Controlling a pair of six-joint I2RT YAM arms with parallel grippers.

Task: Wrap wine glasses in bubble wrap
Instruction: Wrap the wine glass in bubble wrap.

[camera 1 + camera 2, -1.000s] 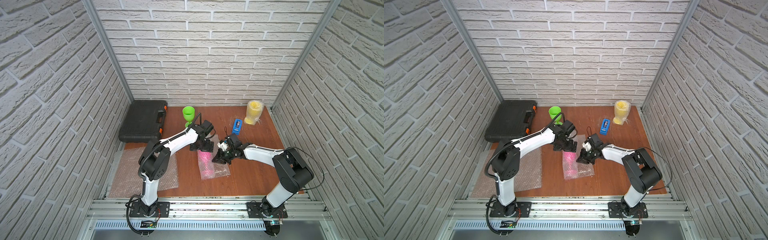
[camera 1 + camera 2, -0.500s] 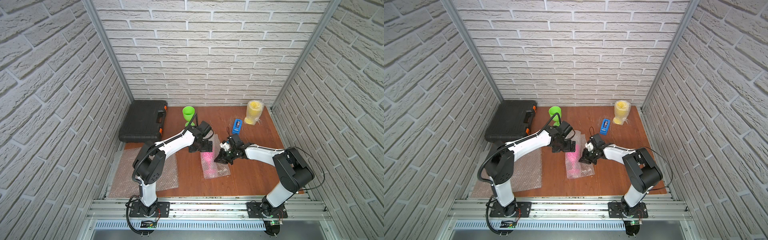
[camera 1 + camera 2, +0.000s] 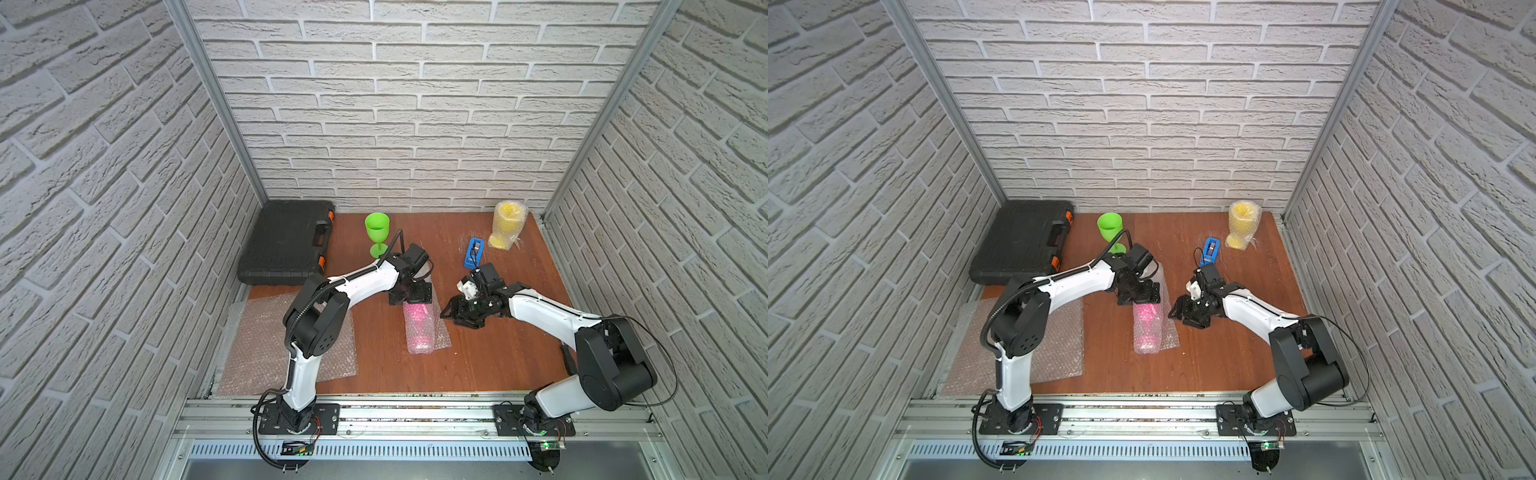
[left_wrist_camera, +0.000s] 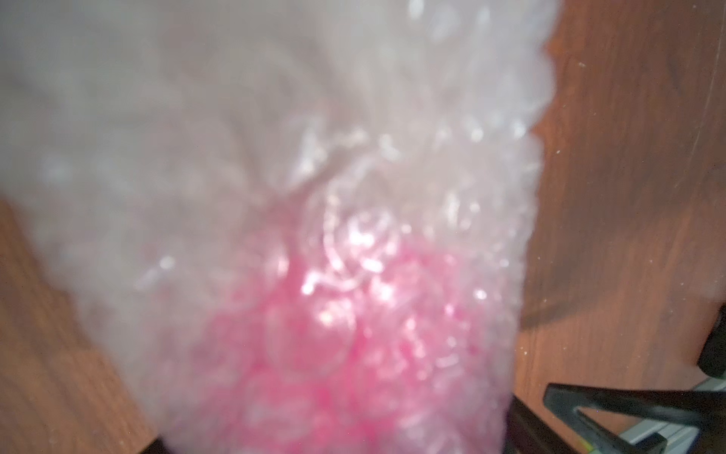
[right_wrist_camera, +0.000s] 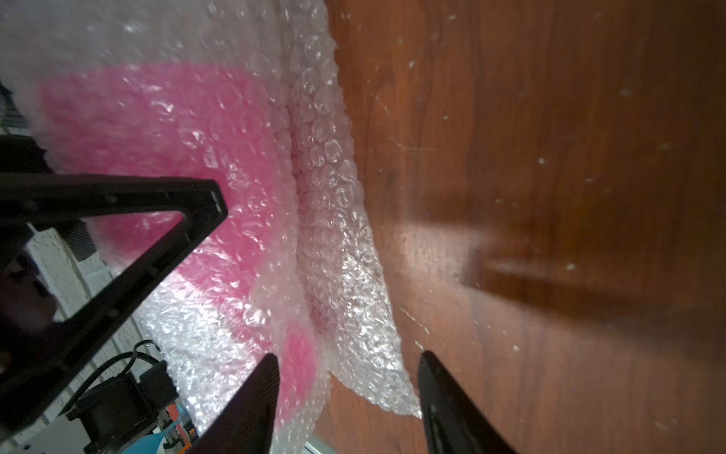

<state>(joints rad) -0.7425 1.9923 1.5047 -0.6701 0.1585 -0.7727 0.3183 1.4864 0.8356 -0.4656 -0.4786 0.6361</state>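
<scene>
The left gripper (image 3: 410,300) straddles the 12 o'clock end of the bubble wrap (image 3: 441,334) around the pink goblet (image 3: 419,328), jaws wide. The right gripper (image 3: 451,309), at the bundle's 3 o'clock, has its jaws spread and clamps nothing.

Right pincer (image 5: 347,359) has released the bubble wrap (image 5: 334,236) (jaws apart).

Pink goblet (image 3: 419,328) is lying on its side on the counter (image 3: 498,361), mid-way, loosely rolled in bubble wrap (image 3: 441,332) with a flap trailing flat beside it. Green goblet (image 3: 377,232) is standing upright, bare, at the back. Yellow goblet (image 3: 506,226) is standing wrapped at the back right. Spare sheet (image 3: 266,345) is lying flat at the front left.
</scene>
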